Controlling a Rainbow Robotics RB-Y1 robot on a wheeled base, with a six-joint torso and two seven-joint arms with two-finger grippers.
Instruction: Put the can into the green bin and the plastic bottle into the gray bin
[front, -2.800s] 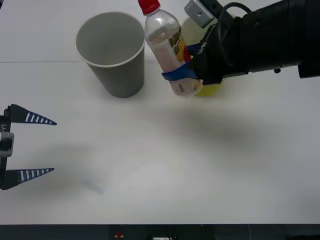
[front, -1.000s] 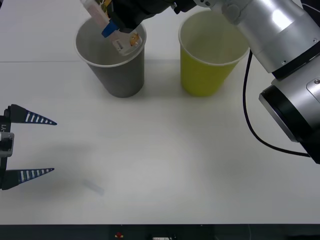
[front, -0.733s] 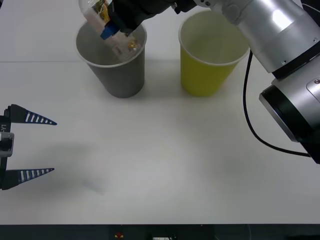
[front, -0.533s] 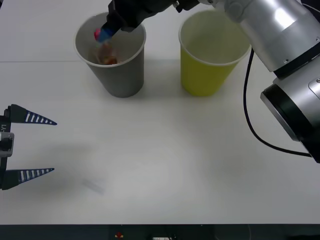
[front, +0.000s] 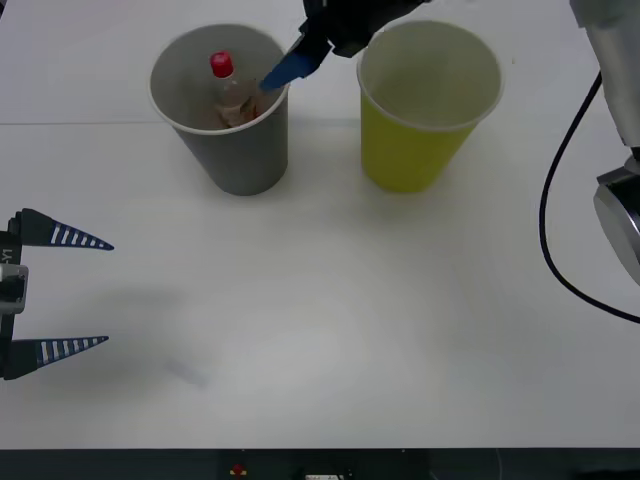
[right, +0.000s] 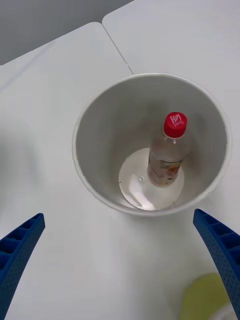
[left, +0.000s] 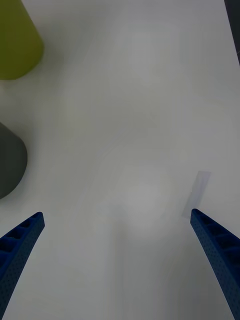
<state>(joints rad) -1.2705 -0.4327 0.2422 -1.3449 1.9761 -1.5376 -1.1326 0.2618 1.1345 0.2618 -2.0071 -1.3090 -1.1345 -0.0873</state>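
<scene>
The plastic bottle (front: 226, 88), clear with a red cap, stands upright inside the gray bin (front: 243, 160) at the back left of the table. In the right wrist view the plastic bottle (right: 166, 152) rests on the floor of the gray bin (right: 95, 130), apart from any finger. My right gripper (front: 290, 66) hovers open just above the gray bin's right rim, holding nothing. The green bin (front: 412, 150) stands to the right of the gray one. The can is out of view. My left gripper (front: 62, 292) waits open at the table's left edge.
A faint strip of tape (left: 197, 193) lies on the white table near the left gripper. The green bin (left: 17, 42) and the gray bin (left: 10, 162) sit at the edge of the left wrist view. The right arm's cable (front: 560, 230) hangs at the right.
The right gripper carried the bottle over the gray bin and let it go. The bottle dropped in and now stands upright. The gripper has drawn back to the right.
</scene>
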